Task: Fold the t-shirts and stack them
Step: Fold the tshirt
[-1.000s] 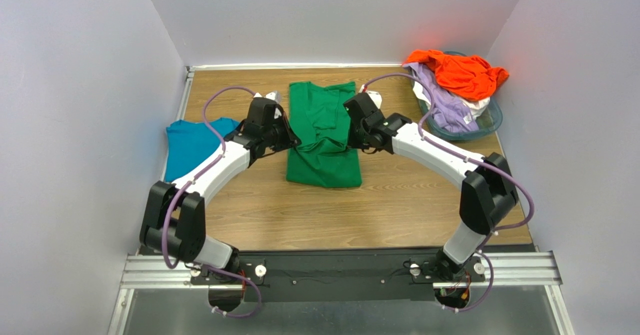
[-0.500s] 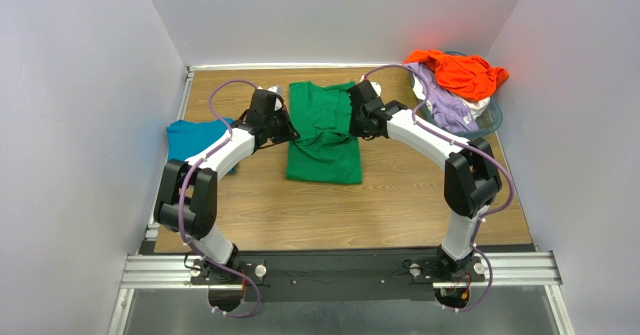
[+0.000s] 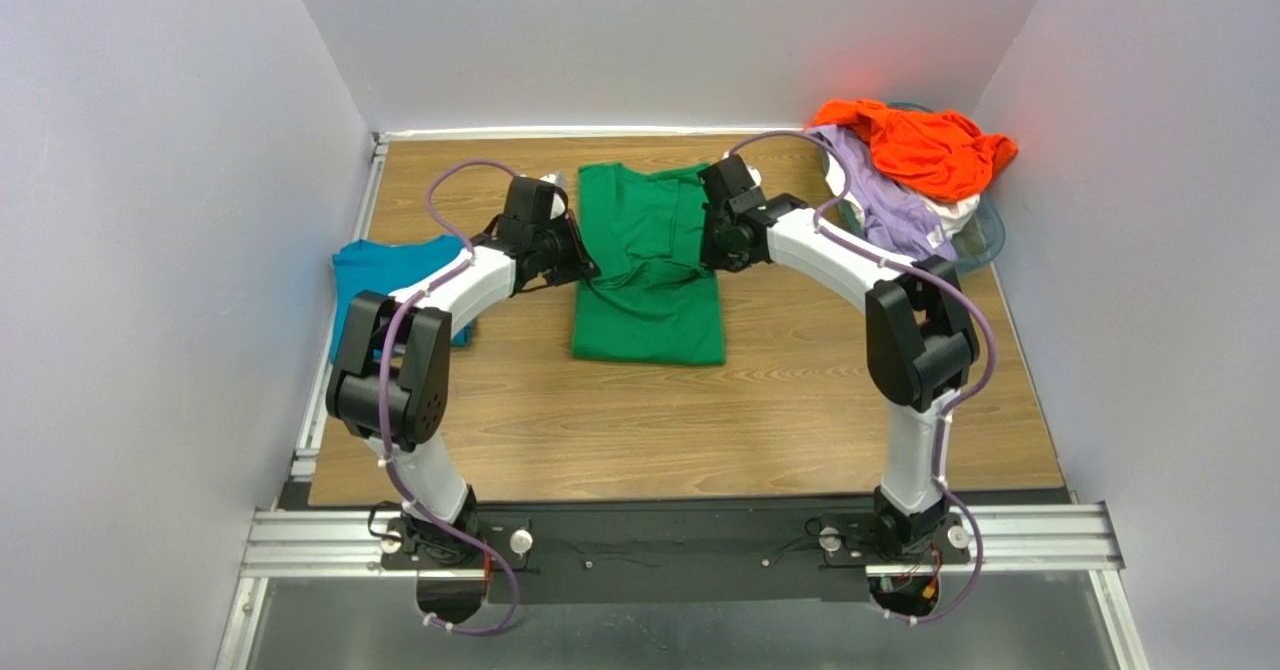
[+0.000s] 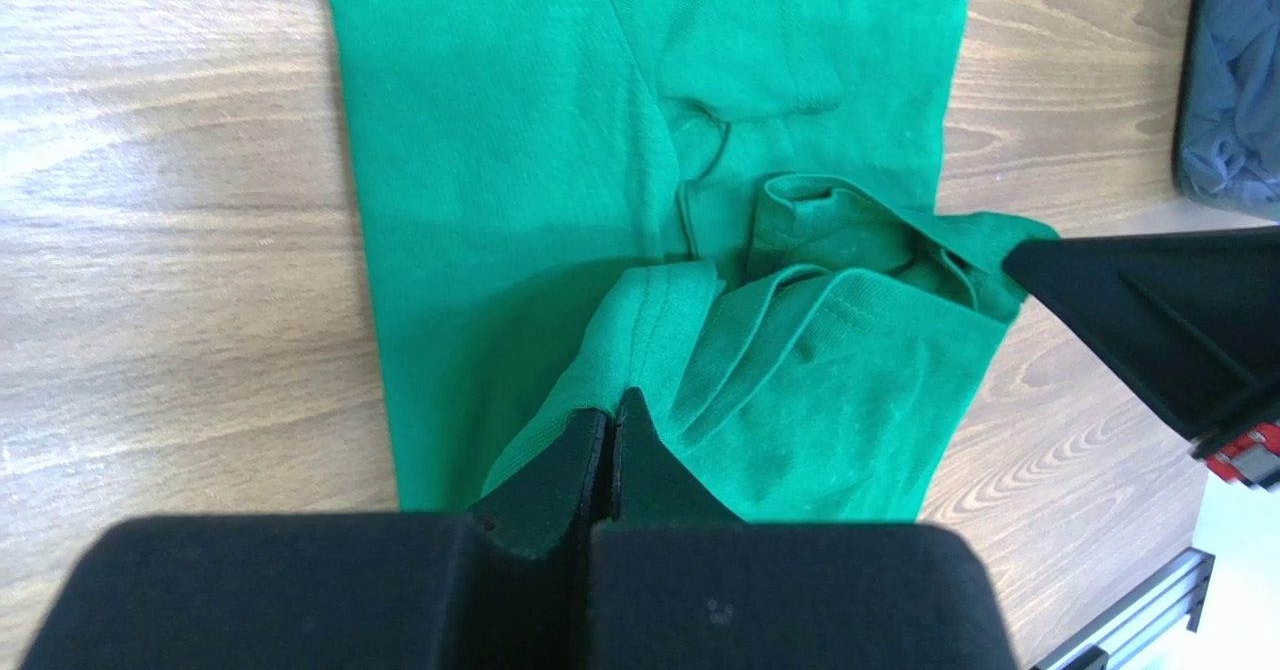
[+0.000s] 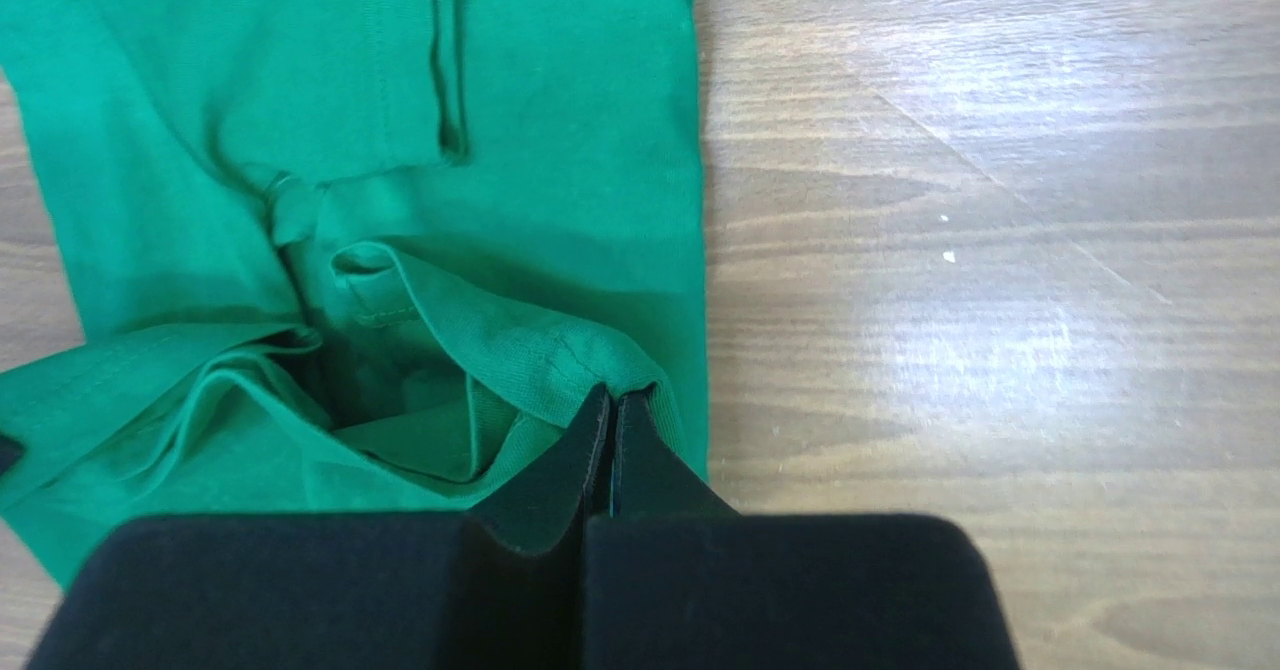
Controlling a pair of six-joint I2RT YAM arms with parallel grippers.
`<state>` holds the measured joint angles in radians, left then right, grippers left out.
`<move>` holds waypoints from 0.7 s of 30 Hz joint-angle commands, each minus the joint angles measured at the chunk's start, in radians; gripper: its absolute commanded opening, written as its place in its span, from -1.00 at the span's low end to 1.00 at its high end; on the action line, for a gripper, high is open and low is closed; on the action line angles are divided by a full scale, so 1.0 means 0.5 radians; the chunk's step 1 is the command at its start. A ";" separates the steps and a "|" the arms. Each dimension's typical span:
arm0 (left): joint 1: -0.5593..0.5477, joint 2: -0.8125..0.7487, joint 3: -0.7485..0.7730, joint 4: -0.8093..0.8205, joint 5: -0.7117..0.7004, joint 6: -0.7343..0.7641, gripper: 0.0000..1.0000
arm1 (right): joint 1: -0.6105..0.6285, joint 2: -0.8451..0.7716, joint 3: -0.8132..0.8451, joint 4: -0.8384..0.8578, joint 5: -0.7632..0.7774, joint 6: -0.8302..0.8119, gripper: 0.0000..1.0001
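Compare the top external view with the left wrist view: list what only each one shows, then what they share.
Only the top external view: the teal t-shirt at the table's left edge and the orange t-shirt at far right. Only the left wrist view: the left claw's closed tips pinching a raised fold of cloth, seen close. Both: the green t-shirt, the wooden table, and the right claw at the shirt's opposite edge.
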<state>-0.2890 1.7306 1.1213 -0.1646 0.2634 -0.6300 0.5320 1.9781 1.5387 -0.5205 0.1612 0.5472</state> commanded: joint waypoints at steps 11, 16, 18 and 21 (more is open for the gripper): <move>0.059 0.144 0.159 0.121 0.081 0.036 -0.09 | -0.110 0.219 0.175 0.093 -0.190 -0.100 -0.66; 0.066 0.043 0.166 0.127 0.053 0.002 0.79 | -0.116 0.125 0.205 0.090 -0.209 -0.174 0.30; 0.066 -0.055 0.141 0.124 0.053 -0.001 0.94 | -0.116 0.054 0.157 0.090 -0.227 -0.174 0.43; 0.066 -0.236 0.016 0.136 0.019 -0.032 0.95 | -0.116 -0.103 0.028 0.093 -0.310 -0.180 0.86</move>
<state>-0.2619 1.7397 1.1694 -0.1192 0.2836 -0.6361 0.4755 2.0346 1.5978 -0.4858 0.0612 0.4755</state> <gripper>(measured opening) 0.971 0.860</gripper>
